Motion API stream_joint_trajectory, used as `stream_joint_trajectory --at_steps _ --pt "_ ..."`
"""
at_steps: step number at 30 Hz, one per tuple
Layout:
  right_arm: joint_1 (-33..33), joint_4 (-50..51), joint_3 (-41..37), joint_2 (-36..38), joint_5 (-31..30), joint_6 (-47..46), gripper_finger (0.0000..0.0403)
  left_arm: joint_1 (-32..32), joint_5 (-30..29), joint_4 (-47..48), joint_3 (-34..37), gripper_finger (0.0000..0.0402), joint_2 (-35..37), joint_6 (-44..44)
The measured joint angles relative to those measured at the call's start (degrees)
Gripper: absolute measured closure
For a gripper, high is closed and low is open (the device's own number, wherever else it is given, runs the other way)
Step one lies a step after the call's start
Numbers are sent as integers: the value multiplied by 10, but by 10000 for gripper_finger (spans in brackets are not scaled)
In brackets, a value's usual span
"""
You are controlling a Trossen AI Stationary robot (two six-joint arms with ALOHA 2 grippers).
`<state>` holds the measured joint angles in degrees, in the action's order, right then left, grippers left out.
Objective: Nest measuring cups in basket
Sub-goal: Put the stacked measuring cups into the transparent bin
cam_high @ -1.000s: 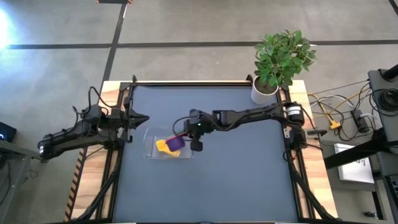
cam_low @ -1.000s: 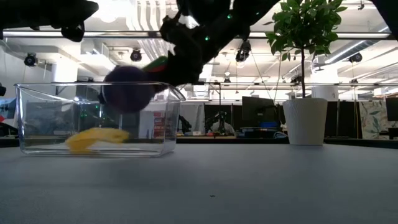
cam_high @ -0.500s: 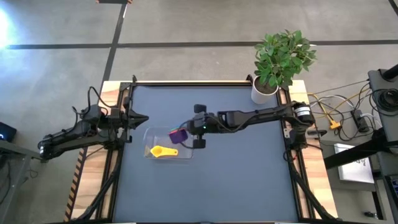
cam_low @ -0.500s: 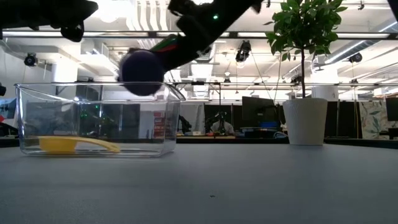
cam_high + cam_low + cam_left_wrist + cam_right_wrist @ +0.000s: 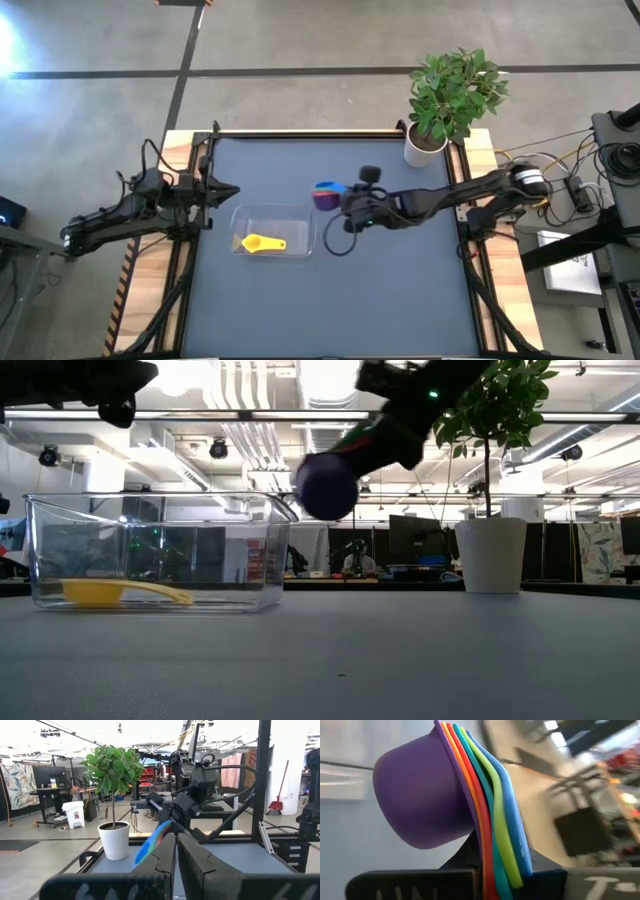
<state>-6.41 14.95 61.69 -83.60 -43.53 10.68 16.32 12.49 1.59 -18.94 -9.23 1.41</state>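
Note:
Several nested measuring cups (image 5: pixel 425 795), purple outermost and blue innermost, hang above the table to the right of the clear basket (image 5: pixel 270 232), with my right gripper (image 5: pixel 340 198) shut on them. The low view shows the purple bowl (image 5: pixel 327 487) in the air beside the basket's right wall (image 5: pixel 270 550). A yellow cup (image 5: pixel 262 243) lies flat on the basket's floor. My left gripper (image 5: pixel 228 190) waits shut at the table's left edge, level with the basket's far side. My right gripper pinches the stacked flat handles (image 5: pixel 492 852) between its two fingers. The fingers come from the table's right, slanting a little down, and lie along the handles. The stack is lifted clear and tipped on its side, the purple bowl sticking out past the fingertips.
A white pot with a green plant (image 5: pixel 428 140) stands at the table's far right corner. Dark bare tabletop (image 5: pixel 340 300) spreads to the right of the basket and toward the near edge.
My right gripper has carried the stack from above the basket toward the table's right and far edges, turning at the wrist as it went. The yellow cup, which lay under the stack, has dropped flat onto the basket's floor.

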Motion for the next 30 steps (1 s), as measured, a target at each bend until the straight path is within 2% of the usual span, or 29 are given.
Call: stream_joint_trajectory --at_steps 4,10,21,23,30 --pt "-1 -59 -89 27 -71 -1 380 0 0 0 0 400 -1 -3" --pt "-4 -159 -176 -3 -151 32 380 0 0 -8 0 400 -10 -5" --pt "-9 -173 -180 -97 -150 43 377 0 0 -25 3 400 -51 -4" --pt "-9 -171 -180 -99 -144 45 363 0 0 -26 3 400 -56 -4" --pt "-20 -125 -180 -72 -27 7 279 0 0 -29 3 400 -61 -4"
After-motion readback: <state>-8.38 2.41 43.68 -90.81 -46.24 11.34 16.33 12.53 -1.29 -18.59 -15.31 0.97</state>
